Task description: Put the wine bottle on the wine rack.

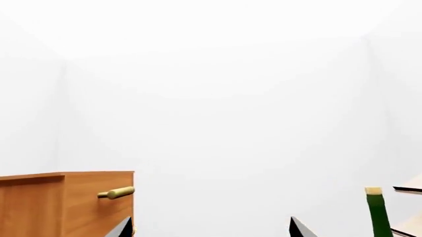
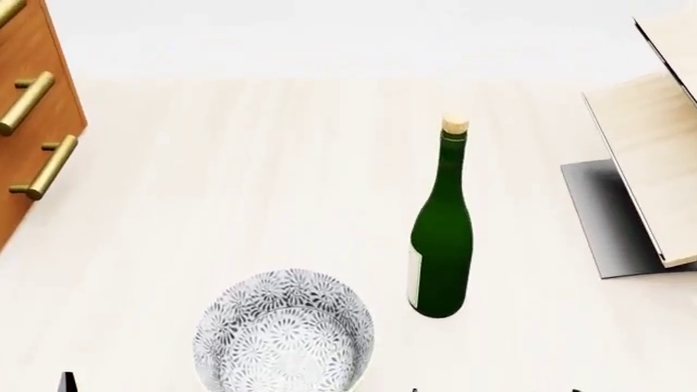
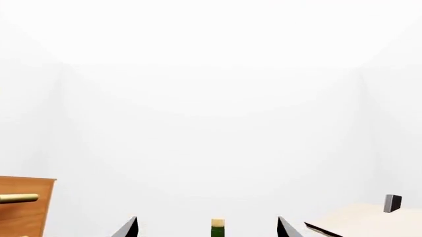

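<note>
Wine bottle (image 2: 441, 237) stands upright on the pale tabletop (image 2: 250, 188), untouched, cork (image 2: 455, 124) on top, pale label on its lower body. Wine rack (image 2: 654, 155) sits well apart at the head view's right edge, slanted light-wood boards over a grey base. Patterned bowl (image 2: 286, 335) sits near the bottle, on its left and closer to the robot. Reddish-brown cabinet (image 2: 28, 106) with brass handles at far left. Left hand (image 1: 211, 228): only two dark fingertips show, spread wide, nothing between them. Right hand (image 3: 207, 228): fingertips wide apart too, bottle cork seen between them but farther off, not gripped. Both hands low, near the robot's side of the tabletop.
</note>
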Controlling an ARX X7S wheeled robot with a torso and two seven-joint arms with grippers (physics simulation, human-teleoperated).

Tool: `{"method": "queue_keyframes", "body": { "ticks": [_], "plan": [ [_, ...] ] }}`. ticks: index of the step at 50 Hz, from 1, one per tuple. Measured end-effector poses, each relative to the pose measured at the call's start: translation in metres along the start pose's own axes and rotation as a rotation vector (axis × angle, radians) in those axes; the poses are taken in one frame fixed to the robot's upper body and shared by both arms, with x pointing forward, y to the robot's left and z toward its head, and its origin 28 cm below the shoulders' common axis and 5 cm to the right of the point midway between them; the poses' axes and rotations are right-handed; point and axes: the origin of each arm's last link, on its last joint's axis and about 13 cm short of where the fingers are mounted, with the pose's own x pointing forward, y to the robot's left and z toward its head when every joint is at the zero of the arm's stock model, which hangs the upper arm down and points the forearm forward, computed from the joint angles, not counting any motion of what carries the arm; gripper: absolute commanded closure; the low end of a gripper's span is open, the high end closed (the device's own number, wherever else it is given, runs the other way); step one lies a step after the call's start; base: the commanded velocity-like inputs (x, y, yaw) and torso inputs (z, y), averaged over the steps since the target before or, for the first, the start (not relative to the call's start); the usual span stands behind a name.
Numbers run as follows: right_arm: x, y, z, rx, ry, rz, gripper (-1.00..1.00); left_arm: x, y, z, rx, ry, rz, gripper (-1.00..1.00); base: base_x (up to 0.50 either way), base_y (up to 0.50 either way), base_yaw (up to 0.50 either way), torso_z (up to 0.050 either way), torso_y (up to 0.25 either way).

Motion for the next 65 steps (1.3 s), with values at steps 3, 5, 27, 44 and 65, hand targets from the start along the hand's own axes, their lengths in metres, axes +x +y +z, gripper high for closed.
{"method": "queue_keyframes", "body": {
  "ticks": [3, 5, 27, 44, 65],
  "plan": [
    [0.0, 0.0001, -0.0001, 0.0, 0.0, 0.0, -1.0, 0.0, 0.0, -0.0001, 0.0, 0.001, 0.0, -1.0, 0.15, 0.0, 0.0, 0.0, 0.0],
    [0.0, 0.0001, -0.0004, 0.0, 0.001, 0.0, -1.0, 0.0, -0.0001, -0.0002, 0.0, 0.001, 0.0, -1.0, 0.15, 0.0, 0.0, 0.0, 0.0],
    [0.0007, 0.0006, -0.0023, -0.003, 0.011, 0.004, -1.0, 0.0009, -0.0004, -0.0003, 0.001, 0.006, -0.003, -1.0, 0.15, 0.0, 0.0, 0.0, 0.0],
    [-0.0005, 0.0014, -0.0039, -0.005, 0.017, 0.007, -1.0, 0.0003, -0.0003, -0.0013, 0.003, 0.013, -0.001, -1.0, 0.15, 0.0, 0.0, 0.0, 0.0],
    [0.0002, 0.0011, -0.005, -0.007, 0.022, 0.006, -1.0, 0.0004, -0.0009, -0.0013, 0.004, 0.015, -0.003, -1.0, 0.15, 0.0, 0.0, 0.0, 0.0]
  ]
}}
